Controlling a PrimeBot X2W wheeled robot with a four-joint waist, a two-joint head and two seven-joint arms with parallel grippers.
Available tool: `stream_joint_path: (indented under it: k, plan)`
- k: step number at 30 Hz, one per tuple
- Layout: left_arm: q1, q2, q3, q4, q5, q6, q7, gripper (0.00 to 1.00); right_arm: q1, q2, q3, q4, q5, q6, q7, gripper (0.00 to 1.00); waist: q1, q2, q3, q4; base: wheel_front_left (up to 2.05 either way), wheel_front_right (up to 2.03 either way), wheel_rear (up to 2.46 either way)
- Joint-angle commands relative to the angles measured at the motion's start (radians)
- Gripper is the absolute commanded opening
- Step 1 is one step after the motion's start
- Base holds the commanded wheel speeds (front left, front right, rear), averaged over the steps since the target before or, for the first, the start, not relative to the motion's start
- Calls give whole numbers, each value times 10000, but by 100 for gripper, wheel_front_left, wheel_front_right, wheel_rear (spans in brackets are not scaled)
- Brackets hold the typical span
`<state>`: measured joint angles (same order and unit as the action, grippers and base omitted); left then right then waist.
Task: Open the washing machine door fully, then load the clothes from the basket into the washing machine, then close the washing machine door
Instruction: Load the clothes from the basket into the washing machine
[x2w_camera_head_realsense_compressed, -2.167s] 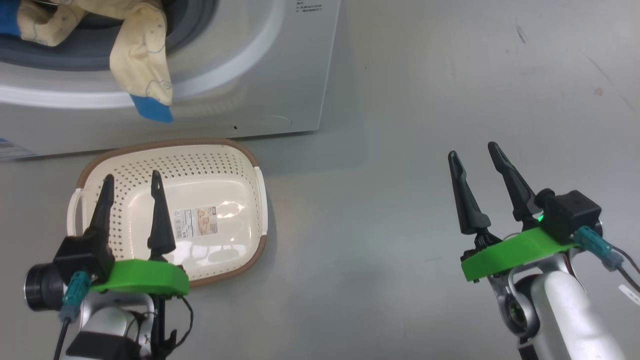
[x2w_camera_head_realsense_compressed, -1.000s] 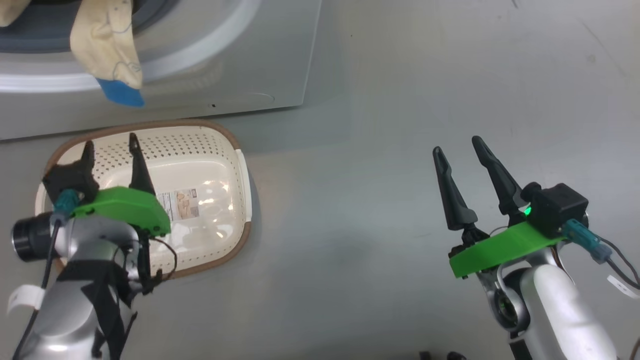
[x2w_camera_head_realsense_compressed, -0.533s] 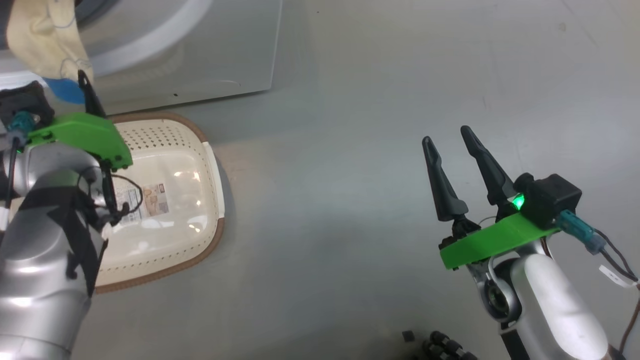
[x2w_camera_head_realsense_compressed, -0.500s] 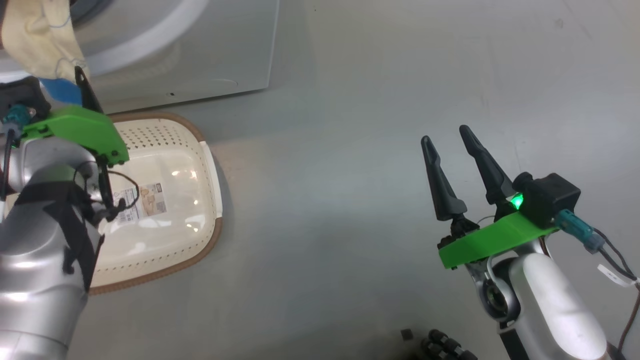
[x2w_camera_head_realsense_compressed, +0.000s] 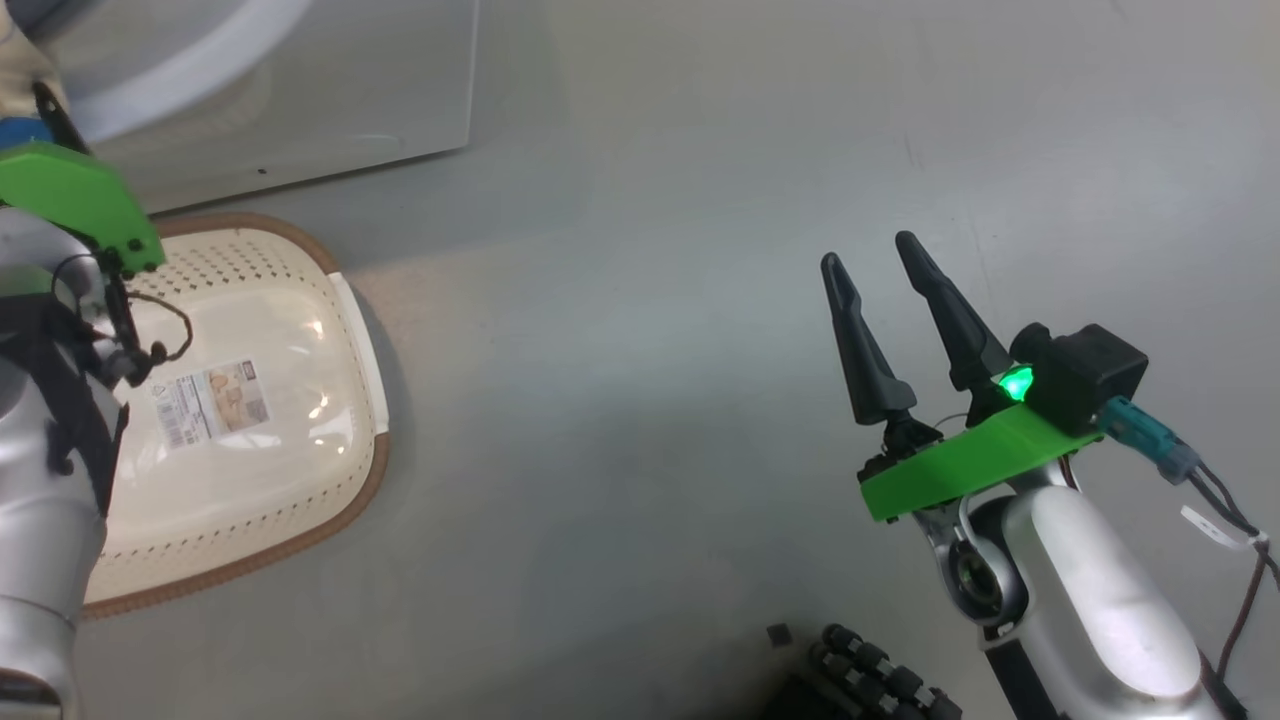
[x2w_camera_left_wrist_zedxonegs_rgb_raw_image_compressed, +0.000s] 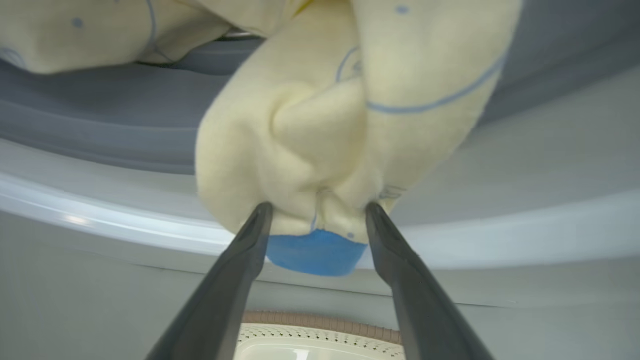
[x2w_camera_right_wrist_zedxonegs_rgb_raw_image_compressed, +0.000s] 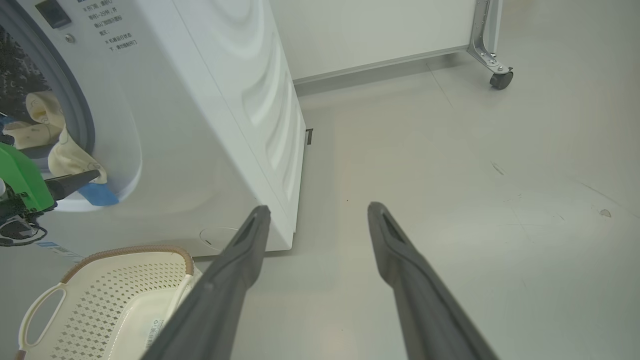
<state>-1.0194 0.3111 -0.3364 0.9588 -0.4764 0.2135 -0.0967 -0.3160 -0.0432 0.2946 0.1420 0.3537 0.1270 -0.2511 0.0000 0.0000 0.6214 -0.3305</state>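
The left gripper (x2w_camera_left_wrist_zedxonegs_rgb_raw_image_compressed: 318, 220) stood spread, its fingertips flanking the hanging blue-trimmed end of the clothes (x2w_camera_left_wrist_zedxonegs_rgb_raw_image_compressed: 320, 125). Whether they pressed the fabric could not be told. The clothes drooped from the washing machine (x2w_camera_right_wrist_zedxonegs_rgb_raw_image_compressed: 225, 125) opening, above the basket (x2w_camera_head_realsense_compressed: 230, 265). The right gripper (x2w_camera_head_realsense_compressed: 868, 253) hung unclenched over the floor (x2w_camera_head_realsense_compressed: 640, 300). The head view cut off the left fingers.

The head camera looks steeply down on the grey floor (x2w_camera_head_realsense_compressed: 650, 400) and cream perforated plastic basket (x2w_camera_head_realsense_compressed: 260, 270). The left wrist camera sits close under cream-yellow clothes (x2w_camera_left_wrist_zedxonegs_rgb_raw_image_compressed: 320, 125) hanging from the white washing machine (x2w_camera_left_wrist_zedxonegs_rgb_raw_image_compressed: 525, 175); the right wrist camera, farther right, shares them.
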Motion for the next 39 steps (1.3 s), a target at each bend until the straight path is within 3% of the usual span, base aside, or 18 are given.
stream_joint_path:
  k: [1, 8, 9, 10, 11, 12, 13, 19, 30, 34, 39]
  plan:
    - [-353, 534, 265, -66, 38, 151, -120, 100, -30, -70, 192, -312, 100, 37, -104, 100, 0, 0, 42, -44, 0, 0, 0]
    - [-636, 564, 351, 394, -16, 337, -543, 100, -96, -70, 264, -361, 197, 37, -105, 100, 0, 0, 121, -158, 0, 0, 0]
    - [-653, 555, 347, 455, -24, 337, -585, 87, -89, -70, 254, -362, 202, 37, -105, 100, 0, 0, 118, -159, 0, 0, 0]
    - [-653, 555, 347, 455, -24, 337, -585, 87, -89, -70, 254, -362, 202, 37, -105, 100, 0, 0, 118, -159, 0, 0, 0]
    - [-669, 548, 343, 515, -33, 335, -620, 45, -82, -70, 249, -361, 208, 37, -105, 100, 0, 0, 115, -163, 0, 0, 0]
    - [-684, 538, 341, 570, -43, 333, -663, 27, -74, -70, 243, -362, 211, 37, -105, 100, 0, 0, 111, -161, 0, 0, 0]
    - [-697, 521, 336, 625, -55, 322, -697, 0, -65, -70, 235, -365, 210, 37, -106, 100, 0, 0, 105, -152, 0, 0, 0]
    - [-774, 416, 290, 898, -160, 158, -749, 0, -51, -70, 148, -389, 137, 37, -106, 100, 0, 0, 67, -35, 0, 0, 0]
    - [-648, 316, -182, 830, -330, -737, 922, 0, 150, -70, -177, -418, -109, 37, -106, 100, 0, 0, -185, 549, 0, 0, 0]
    - [-555, 576, -364, 134, -322, -974, 1673, 0, 250, -70, -308, -478, -200, 37, -106, 100, 0, 0, -271, 830, 0, 0, 0]
    - [-437, 1202, -413, -1583, -309, -927, 2529, 0, 367, -70, -388, -538, -343, 37, -106, 100, 0, 0, -338, 1105, 0, 0, 0]
